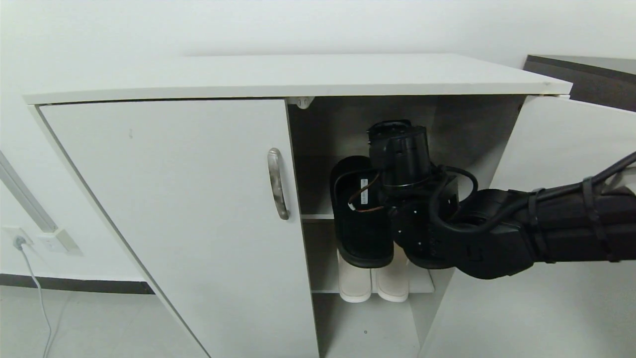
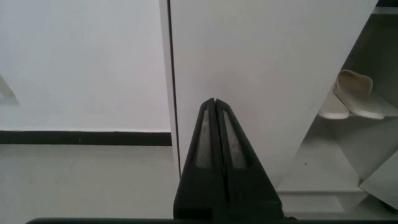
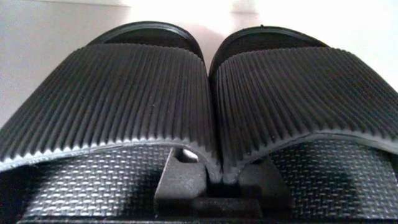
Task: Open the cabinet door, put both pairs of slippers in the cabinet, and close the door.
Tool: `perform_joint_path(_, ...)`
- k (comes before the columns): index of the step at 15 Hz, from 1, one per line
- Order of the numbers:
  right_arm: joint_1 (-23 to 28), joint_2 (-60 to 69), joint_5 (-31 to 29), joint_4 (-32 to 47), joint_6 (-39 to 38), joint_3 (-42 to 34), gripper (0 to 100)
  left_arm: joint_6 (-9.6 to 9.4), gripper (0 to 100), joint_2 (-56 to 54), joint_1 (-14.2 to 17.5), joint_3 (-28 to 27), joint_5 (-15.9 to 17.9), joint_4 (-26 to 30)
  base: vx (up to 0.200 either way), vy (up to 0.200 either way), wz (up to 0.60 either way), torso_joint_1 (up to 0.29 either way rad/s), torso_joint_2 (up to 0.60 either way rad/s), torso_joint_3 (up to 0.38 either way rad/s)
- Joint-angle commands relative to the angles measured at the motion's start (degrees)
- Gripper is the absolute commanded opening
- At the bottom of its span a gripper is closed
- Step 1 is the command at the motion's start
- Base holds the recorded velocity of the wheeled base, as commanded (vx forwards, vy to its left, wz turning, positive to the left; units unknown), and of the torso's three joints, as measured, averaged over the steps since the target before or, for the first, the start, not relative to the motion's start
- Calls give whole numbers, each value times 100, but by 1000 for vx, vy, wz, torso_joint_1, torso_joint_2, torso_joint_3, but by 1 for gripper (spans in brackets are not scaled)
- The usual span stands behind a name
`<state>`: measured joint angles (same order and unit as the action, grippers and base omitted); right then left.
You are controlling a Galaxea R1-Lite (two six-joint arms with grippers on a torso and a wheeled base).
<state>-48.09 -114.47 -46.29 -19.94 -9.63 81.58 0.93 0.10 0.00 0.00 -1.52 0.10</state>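
Fingers [image 3: 180, 183] of the right gripper [image 3: 217, 179], clamped on the black slippers [image 1: 360, 219], should set the pair flat on the upper shelf [image 1: 317, 216] before releasing.

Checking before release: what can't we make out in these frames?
Black slippers touching the middle shelf or not: head view, right arm covers them.
White slippers, far halves: head view, black pair overlaps them.
Right gripper tips: right wrist view, tucked under the straps.
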Motion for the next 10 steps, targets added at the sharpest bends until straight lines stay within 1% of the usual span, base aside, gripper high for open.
perform_joint_path(1, 116, -418, 15, 61, 75, 429, 0, 4, 0, -1, 0, 0, -6, -1, 0, 0, 0, 0, 0, 0)
perform_joint_path(10, 397, -981, 182, 1159, 75, 2081, 0, 13, 0, -1, 0, 0, -41, -1, 0, 0, 0, 0, 0, 0)
